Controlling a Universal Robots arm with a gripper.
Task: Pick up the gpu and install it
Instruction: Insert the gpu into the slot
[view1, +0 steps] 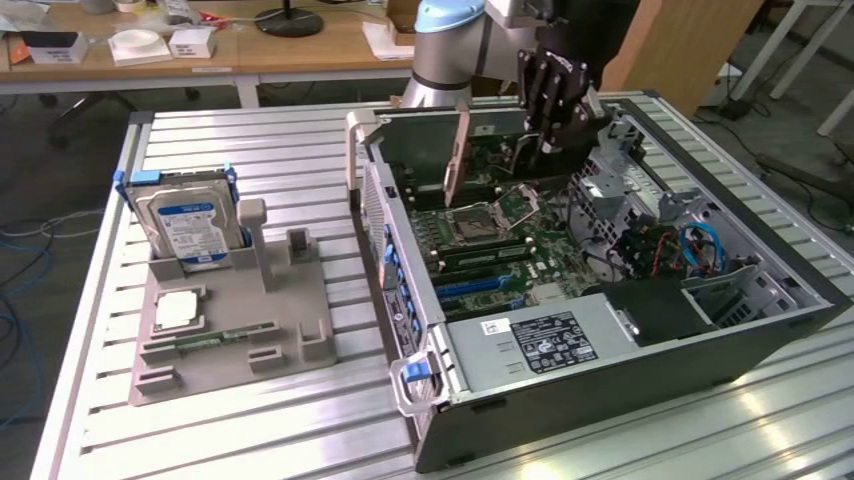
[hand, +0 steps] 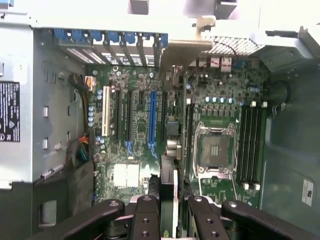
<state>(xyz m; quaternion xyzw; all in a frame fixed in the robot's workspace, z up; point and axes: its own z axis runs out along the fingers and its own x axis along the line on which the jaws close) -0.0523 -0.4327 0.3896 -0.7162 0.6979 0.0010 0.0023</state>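
Above the open tower's motherboard (hand: 132, 150), gpu (hand: 168, 172) clamped edge-on between gripper (hand: 169, 192) fingers (hand: 151, 200) — best kept square over the blue expansion slot (hand: 152, 117), edge parallel — no tilting.

Bright, even room light — glare streaks the counter (view1: 754, 415); in the wrist view the rim of the computer case (hand: 50, 100) washes out white.
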